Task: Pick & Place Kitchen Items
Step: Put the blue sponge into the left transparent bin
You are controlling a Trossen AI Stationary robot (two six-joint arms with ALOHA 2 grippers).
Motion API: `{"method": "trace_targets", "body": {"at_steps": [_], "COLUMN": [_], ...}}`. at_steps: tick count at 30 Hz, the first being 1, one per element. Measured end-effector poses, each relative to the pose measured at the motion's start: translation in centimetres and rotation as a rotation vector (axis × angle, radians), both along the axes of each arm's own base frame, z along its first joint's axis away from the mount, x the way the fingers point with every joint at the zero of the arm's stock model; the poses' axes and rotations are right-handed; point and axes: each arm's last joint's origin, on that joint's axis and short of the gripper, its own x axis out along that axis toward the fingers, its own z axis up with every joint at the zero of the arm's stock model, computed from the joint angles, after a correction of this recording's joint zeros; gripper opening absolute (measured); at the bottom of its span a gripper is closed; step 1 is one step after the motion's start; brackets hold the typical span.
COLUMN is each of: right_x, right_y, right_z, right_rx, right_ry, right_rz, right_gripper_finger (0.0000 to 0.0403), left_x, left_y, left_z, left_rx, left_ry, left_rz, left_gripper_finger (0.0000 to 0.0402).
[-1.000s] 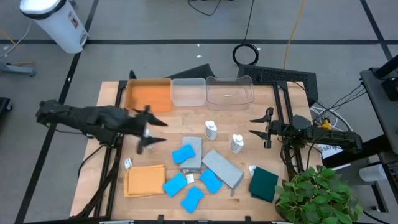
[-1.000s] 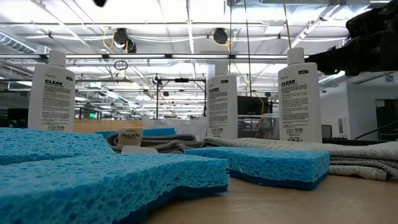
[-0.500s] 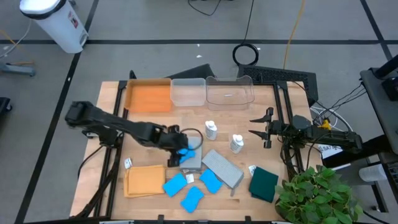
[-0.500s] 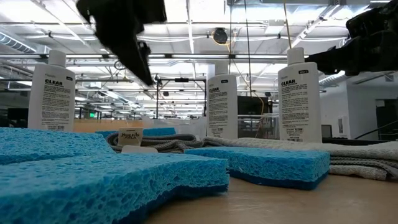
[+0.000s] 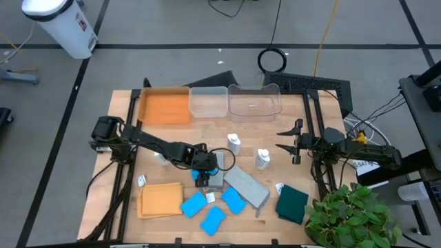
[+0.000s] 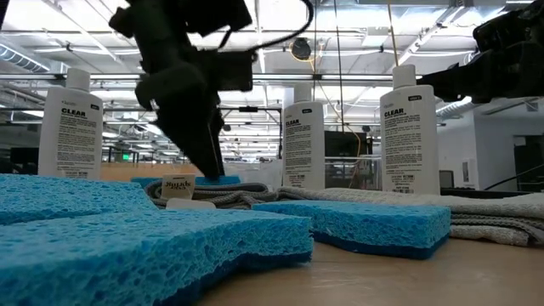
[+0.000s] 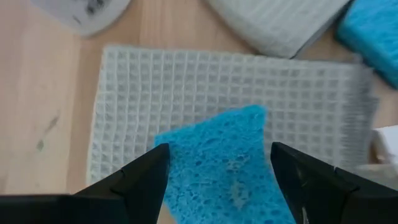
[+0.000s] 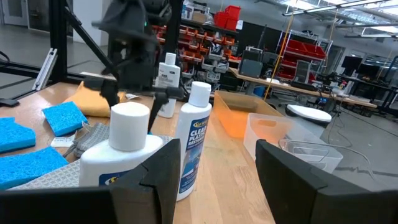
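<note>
My left gripper (image 5: pixel 202 171) is open and points steeply down over a blue sponge (image 7: pixel 217 168). That sponge lies flat on a grey waffle cloth (image 7: pixel 230 81) near the table's middle. The two fingers stand at the sponge's two sides. Three more blue sponges (image 5: pixel 194 204) (image 5: pixel 233 200) (image 5: pixel 213 219) lie near the front edge. White capped bottles (image 5: pixel 234 143) (image 5: pixel 262 158) stand upright behind them. An orange cloth (image 5: pixel 160 200), a second grey cloth (image 5: pixel 246 186) and a dark green cloth (image 5: pixel 292 203) lie flat. My right gripper (image 5: pixel 284 141) waits open at the right. My left gripper comes from above, slanting down, with one finger (image 7: pixel 152 171) and the other (image 7: pixel 289 171) at opposite edges of the blue sponge (image 7: pixel 249 124). Whether the fingertips touch the sponge or the cloth under it, I cannot tell. The sponge lies flat on the grey cloth.
An orange tray (image 5: pixel 164 105) and two clear plastic bins (image 5: pixel 209 102) (image 5: pixel 255 102) stand along the far edge. A potted plant (image 5: pixel 351 217) overhangs the front right corner. Bare wood shows between the bins and the bottles.
My left arm has swung from the table's left side toward the middle and gone down. Its gripper has tipped from nearly level to steeply downward and has come over the blue sponge on the grey cloth. Its fingers have stayed open.
</note>
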Motion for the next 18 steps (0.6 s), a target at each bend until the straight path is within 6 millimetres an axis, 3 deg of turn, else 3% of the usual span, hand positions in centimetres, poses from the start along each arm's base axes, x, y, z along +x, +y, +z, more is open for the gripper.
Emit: {"method": "trace_targets", "body": {"at_steps": [5,11,14,18], "right_x": [0.0,0.0,0.0,0.0], "right_y": [0.0,0.0,0.0,0.0], "right_z": [0.0,0.0,0.0,0.0], "right_rx": [0.000,0.000,0.000,0.000], "right_ry": [0.000,0.000,0.001,0.000], "right_rz": [0.000,0.000,0.000,0.000], "right_gripper_finger": [0.0181,0.0181,0.0181,0.0181], "left_x": [0.4,0.4,0.1,-0.3], "left_y": [0.0,0.0,0.0,0.1], "left_z": [-1.8,-1.7,-0.9,0.6], "left_rx": [0.012,0.009,-0.004,-0.015], "left_ry": [0.046,0.046,0.033,-0.002], "left_rz": [0.003,0.009,0.019,0.023], "left_gripper_finger": [0.0280,0.0268,0.0224,0.0132]}}
